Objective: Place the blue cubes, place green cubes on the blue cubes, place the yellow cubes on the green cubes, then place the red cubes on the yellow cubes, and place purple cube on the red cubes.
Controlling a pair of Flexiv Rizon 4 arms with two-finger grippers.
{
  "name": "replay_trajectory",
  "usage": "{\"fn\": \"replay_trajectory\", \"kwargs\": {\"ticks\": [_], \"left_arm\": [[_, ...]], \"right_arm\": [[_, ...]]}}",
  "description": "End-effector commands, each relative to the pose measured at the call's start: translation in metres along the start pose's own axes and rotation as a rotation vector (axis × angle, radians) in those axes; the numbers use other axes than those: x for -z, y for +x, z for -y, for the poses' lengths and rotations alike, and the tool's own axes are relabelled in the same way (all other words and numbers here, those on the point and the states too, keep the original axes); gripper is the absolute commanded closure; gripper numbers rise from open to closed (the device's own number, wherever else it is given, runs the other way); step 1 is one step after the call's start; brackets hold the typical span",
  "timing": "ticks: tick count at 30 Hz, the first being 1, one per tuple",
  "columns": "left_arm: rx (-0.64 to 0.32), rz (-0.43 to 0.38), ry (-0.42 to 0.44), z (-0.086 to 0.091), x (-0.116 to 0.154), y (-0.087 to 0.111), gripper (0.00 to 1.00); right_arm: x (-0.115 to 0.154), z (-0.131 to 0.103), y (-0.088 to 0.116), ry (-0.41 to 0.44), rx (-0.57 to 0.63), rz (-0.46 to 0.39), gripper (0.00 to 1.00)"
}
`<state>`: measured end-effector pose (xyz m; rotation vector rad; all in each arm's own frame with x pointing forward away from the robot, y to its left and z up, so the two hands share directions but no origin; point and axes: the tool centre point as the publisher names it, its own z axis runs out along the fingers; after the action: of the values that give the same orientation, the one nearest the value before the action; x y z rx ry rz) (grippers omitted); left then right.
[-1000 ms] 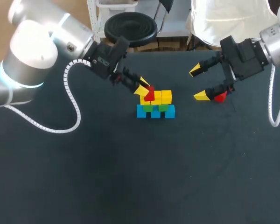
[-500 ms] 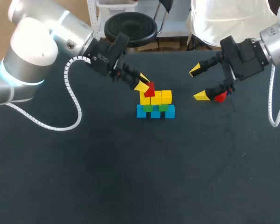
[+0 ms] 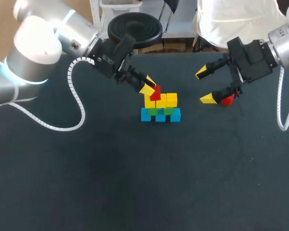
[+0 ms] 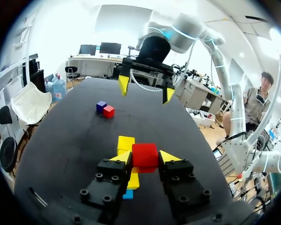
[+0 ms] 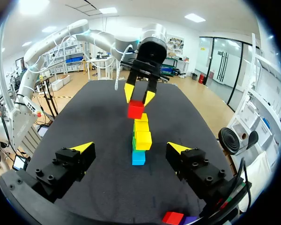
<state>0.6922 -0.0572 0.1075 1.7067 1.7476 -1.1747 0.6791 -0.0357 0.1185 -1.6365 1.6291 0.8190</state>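
Your left jaws grip a red cube (image 3: 155, 92) just above the stack (image 3: 160, 109); your right jaws gape open, well apart from it, beside a spare red cube (image 3: 227, 100).

No text, number or sign that I can read from here. There is a small pale mark (image 3: 105, 61) on the body of my left tool (image 3: 148, 86). It may be print, but it is too small to make out.
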Motion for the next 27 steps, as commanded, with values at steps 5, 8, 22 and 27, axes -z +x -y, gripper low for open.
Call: {"fn": "replay_trajectory", "kwargs": {"ticks": [5,8,22,27], "left_arm": [[0.006,-0.009,0.027,-0.014,-0.001,-0.004,1.00],[0.011,-0.008,0.026,-0.014,-0.001,-0.003,1.00],[0.006,-0.043,0.033,-0.002,-0.010,-0.002,1.00],[0.005,-0.051,0.028,-0.003,-0.011,-0.002,1.00]], "right_arm": [[0.000,-0.001,0.000,0.001,0.000,-0.001,0.00],[0.000,-0.001,0.000,0.001,0.000,-0.001,0.00],[0.000,-0.001,0.000,0.001,0.000,-0.001,0.00],[0.000,-0.001,0.000,0.001,0.000,-0.001,0.00]]}}
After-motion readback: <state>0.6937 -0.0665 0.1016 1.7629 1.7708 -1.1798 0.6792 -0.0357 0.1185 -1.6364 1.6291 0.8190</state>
